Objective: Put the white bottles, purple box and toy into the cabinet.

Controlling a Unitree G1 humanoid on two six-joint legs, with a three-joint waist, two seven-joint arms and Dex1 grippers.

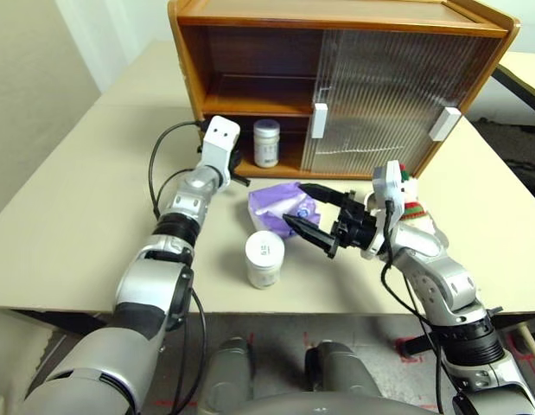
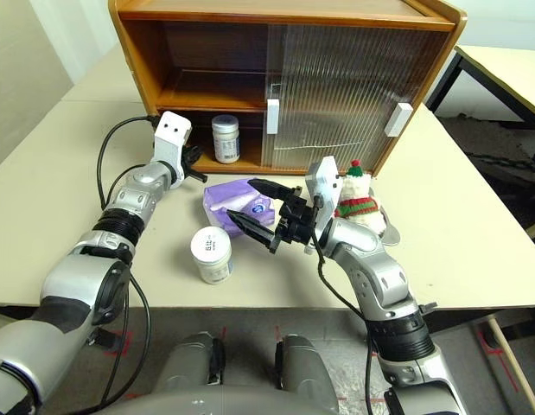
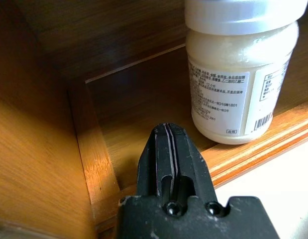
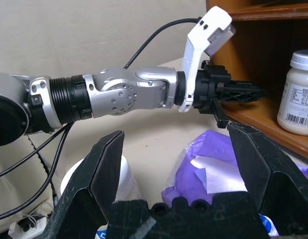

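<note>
My left gripper (image 3: 168, 149) has its jaws pressed together on nothing at the cabinet's (image 1: 250, 17) open lower compartment, beside one white bottle (image 1: 266, 143) standing upright inside; my right gripper (image 1: 312, 216) hangs spread wide over the purple box (image 1: 280, 206). The beige table (image 1: 68, 225) also carries the second white bottle (image 1: 264, 259), upright near the front edge, and the toy (image 2: 358, 201) sits upright behind my right wrist. My left wrist view shows the shelved bottle's printed label.
</note>
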